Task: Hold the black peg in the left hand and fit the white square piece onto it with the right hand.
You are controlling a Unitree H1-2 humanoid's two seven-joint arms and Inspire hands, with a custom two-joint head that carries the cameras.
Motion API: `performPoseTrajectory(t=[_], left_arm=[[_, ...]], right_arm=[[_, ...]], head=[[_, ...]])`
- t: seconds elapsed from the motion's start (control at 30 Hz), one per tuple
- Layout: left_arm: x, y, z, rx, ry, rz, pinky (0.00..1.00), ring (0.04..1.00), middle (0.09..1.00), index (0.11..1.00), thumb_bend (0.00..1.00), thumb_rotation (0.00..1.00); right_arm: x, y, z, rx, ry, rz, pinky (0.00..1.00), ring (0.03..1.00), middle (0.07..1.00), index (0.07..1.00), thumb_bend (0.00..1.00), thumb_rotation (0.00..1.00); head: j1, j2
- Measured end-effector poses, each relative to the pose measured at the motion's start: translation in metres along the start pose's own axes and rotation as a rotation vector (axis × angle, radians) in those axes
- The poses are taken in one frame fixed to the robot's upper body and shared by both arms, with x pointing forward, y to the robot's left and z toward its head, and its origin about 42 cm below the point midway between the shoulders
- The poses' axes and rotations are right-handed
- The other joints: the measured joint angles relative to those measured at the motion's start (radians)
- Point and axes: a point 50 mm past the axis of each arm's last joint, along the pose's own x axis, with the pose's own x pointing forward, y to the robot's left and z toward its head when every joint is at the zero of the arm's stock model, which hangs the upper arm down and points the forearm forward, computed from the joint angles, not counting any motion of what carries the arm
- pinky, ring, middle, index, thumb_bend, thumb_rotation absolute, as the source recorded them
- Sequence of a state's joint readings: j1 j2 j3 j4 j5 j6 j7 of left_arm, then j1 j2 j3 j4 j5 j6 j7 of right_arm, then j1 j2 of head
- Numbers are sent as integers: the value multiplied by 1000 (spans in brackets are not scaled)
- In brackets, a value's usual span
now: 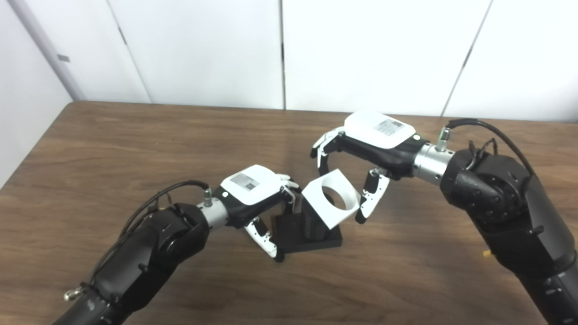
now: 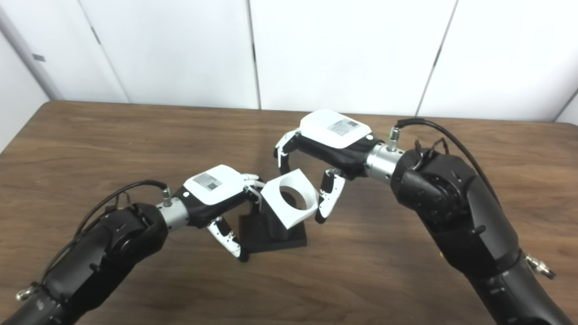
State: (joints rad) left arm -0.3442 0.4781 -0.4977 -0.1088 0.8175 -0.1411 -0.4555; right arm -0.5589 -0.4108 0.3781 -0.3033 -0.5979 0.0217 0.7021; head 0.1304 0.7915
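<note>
The black peg (image 1: 311, 234) stands on its square base on the table. The white square piece (image 1: 324, 213) with a round hole sits tilted over the top of the peg. My left hand (image 1: 250, 187) is closed around the peg, with fingers behind the column and the thumb at the base's front left corner. My right hand (image 1: 377, 135) reaches in from the right and grips the white piece, with fingers on its upper left edge and the thumb at its right corner. The top of the peg is hidden by the piece.
The brown wooden table (image 1: 135, 149) runs to a white panelled wall at the back. My two forearms cross the lower left and right of the view.
</note>
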Motion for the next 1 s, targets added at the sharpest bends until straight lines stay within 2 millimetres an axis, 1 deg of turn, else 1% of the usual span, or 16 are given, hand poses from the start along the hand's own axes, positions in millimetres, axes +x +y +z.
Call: performPoseTrajectory(t=[0.2,0.73,1.0], left_arm=[[1,0,1,-3,0,1,821,915,874,490,519,82],[2,0,2,-7,2,0,832,927,878,490,519,82],[3,0,3,-6,0,0,831,924,874,490,519,82]], right_arm=[[2,3,-1,7,1,11,649,763,755,478,519,137],[10,16,-7,36,17,28,639,761,755,479,518,137],[17,22,-3,52,12,27,626,757,749,479,519,137]], head=[[3,2],[3,3],[6,5]])
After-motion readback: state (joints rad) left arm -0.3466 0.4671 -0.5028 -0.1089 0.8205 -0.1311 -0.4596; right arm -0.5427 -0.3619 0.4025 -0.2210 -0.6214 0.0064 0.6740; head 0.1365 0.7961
